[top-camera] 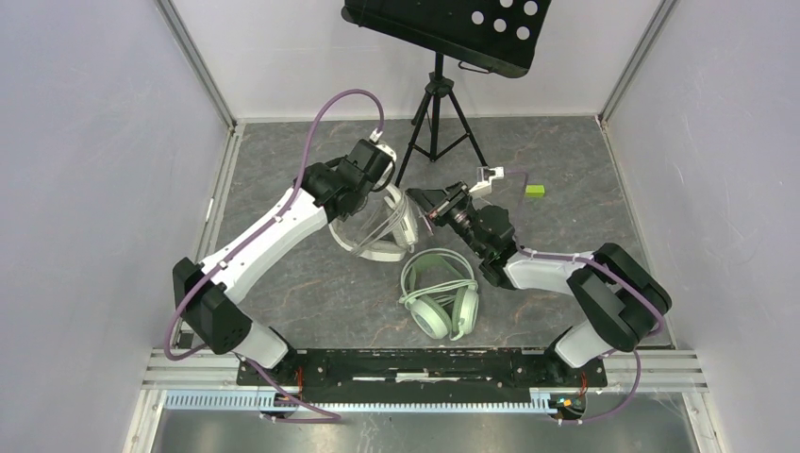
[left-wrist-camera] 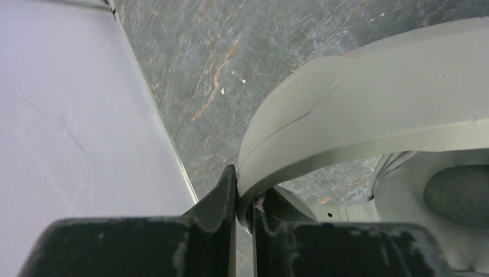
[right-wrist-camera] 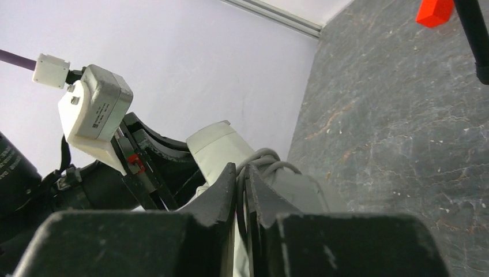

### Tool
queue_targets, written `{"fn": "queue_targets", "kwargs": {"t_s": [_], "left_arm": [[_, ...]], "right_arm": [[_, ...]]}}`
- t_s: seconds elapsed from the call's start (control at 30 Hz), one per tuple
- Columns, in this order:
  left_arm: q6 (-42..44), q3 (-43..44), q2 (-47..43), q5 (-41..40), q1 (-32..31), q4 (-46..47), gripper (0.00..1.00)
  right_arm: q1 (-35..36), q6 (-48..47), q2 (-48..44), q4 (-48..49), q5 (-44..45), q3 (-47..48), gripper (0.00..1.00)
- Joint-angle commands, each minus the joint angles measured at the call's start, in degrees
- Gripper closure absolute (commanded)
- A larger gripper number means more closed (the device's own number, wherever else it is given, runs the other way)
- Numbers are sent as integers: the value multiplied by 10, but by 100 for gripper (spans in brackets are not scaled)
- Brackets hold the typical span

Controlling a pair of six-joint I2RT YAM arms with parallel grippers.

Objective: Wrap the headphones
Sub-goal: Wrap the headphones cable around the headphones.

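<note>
White-grey headset (top-camera: pixel 374 248) held up over desk (top-camera: pixel 283 283), band clamped in left jaws. Right jaws pinched narrow on cable (right-wrist-camera: pixel 266 157). Cable to be drawn taut, laid round band in even turns. Mint headset (top-camera: pixel 440 293) lying flat nearby.

I work in a robot lab. A black tripod (top-camera: pixel 437 118) stands at the back of my grey table (top-camera: pixel 311 302). Plain white walls (top-camera: pixel 85 142) stand behind the tripod and on both sides. In front of it, my left arm (top-camera: pixel 274 226) and right arm (top-camera: pixel 552 272) sit on a metal rail (top-camera: pixel 425 382).
</note>
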Motion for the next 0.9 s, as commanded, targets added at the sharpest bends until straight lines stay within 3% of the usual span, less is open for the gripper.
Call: {"fn": "queue_targets", "kwargs": {"t_s": [0.0, 0.17, 0.3, 0.67, 0.8, 0.87], "left_arm": [[-89, 24, 15, -67, -1, -33, 98], [-118, 39, 12, -70, -1, -32, 98], [-135, 44, 10, -57, 1, -27, 98], [-160, 13, -64, 9, 15, 65, 98], [-142, -2, -76, 18, 25, 73, 98], [-138, -3, -76, 32, 32, 64, 98]], "right_arm": [[27, -39, -32, -15, 26, 57, 86], [46, -63, -33, -45, 42, 72, 83], [55, -75, -29, -47, 38, 76, 95], [66, -119, -19, -21, 34, 55, 96], [66, -242, -66, -87, 5, 93, 92], [65, -313, -111, -121, 15, 89, 86]]}}
